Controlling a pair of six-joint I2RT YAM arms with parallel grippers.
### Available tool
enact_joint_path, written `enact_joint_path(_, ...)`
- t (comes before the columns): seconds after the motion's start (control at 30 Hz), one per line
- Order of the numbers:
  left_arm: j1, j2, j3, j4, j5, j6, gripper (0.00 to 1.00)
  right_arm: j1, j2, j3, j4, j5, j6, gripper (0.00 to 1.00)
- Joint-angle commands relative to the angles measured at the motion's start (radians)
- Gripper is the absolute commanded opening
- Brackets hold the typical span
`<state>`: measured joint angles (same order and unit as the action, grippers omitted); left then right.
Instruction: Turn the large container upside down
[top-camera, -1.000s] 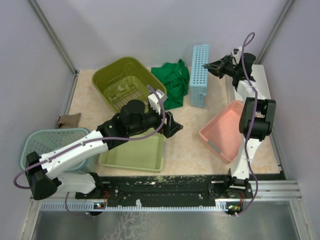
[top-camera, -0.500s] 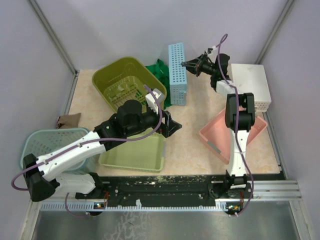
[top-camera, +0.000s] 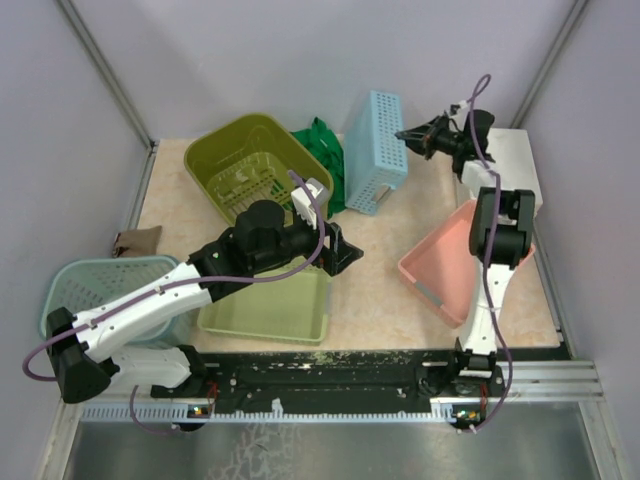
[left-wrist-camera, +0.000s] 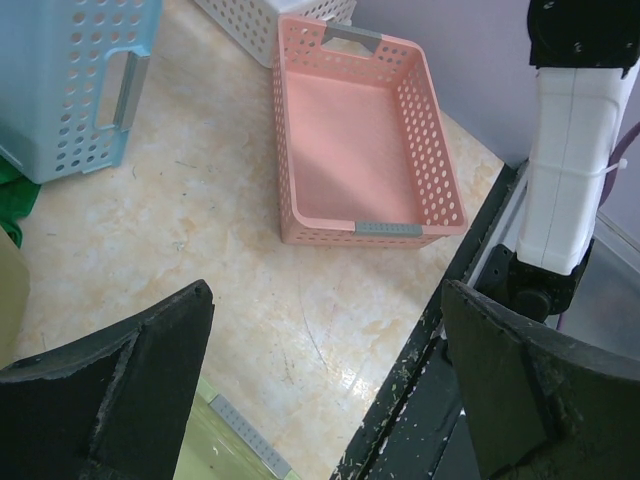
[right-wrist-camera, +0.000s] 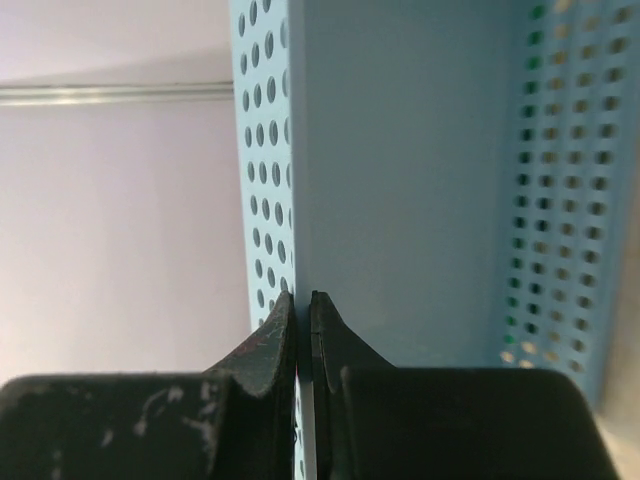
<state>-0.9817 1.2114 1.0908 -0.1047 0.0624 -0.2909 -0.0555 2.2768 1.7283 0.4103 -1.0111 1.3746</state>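
Observation:
The large container is a light blue perforated basket (top-camera: 377, 152) at the back of the table, tipped up on edge and leaning, with its flat bottom facing left. My right gripper (top-camera: 407, 134) is shut on its rim at the upper right. In the right wrist view the thin blue wall (right-wrist-camera: 400, 180) sits pinched between the closed jaws of the right gripper (right-wrist-camera: 303, 300). My left gripper (top-camera: 350, 250) hovers open over the table's middle, holding nothing. The left wrist view shows the left gripper (left-wrist-camera: 325, 290) wide apart above bare table, with the blue basket (left-wrist-camera: 70, 80) at the upper left.
An olive basket (top-camera: 250, 165) and a green cloth (top-camera: 325, 150) lie left of the blue one. A pink basket (top-camera: 450, 265) lies at the right and a white basket (top-camera: 515, 165) stands behind it. A pale green tray (top-camera: 270, 305) and a teal basket (top-camera: 90, 290) sit near the left arm.
The right gripper swung the blue basket left and then back right. It stood on edge before and now leans tilted. The left arm has hardly moved.

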Motion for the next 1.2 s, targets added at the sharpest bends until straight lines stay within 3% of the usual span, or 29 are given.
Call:
enact_joint_path(0.0,-0.005,-0.006,0.002,0.013,0.011,0.004,1.0,-0.066,-0.098,0.018,-0.479,0.103,-0.354,0.06)
enact_joint_path(0.27,-0.005,0.011,0.003,0.016,0.022,-0.002,1.0,-0.151,-0.188,0.04,-0.795,0.367,-0.595,0.49)
enact_joint_path(0.47,-0.005,0.021,0.009,0.019,0.027,-0.007,1.0,-0.153,-0.297,0.065,-0.902,0.585,-0.678,0.64)
enact_joint_path(0.73,-0.005,0.016,-0.005,0.03,-0.007,-0.011,1.0,-0.119,-0.519,-0.011,-1.021,0.903,-0.822,0.67)
enact_joint_path(0.8,-0.005,0.02,-0.008,0.04,-0.009,-0.008,1.0,-0.085,-0.602,-0.098,-1.03,0.978,-0.853,0.7)
enact_joint_path(0.87,-0.005,0.028,-0.007,0.047,-0.007,-0.002,1.0,-0.034,-0.716,-0.208,-1.029,1.055,-0.883,0.81)
enact_joint_path(0.93,-0.006,0.037,-0.009,0.057,-0.011,-0.002,1.0,0.014,-0.79,-0.306,-1.056,1.131,-0.902,0.86)
enact_joint_path(1.17,-0.007,0.042,-0.035,0.081,-0.004,-0.002,1.0,0.101,-0.903,-0.552,-1.156,1.261,-0.799,0.86)
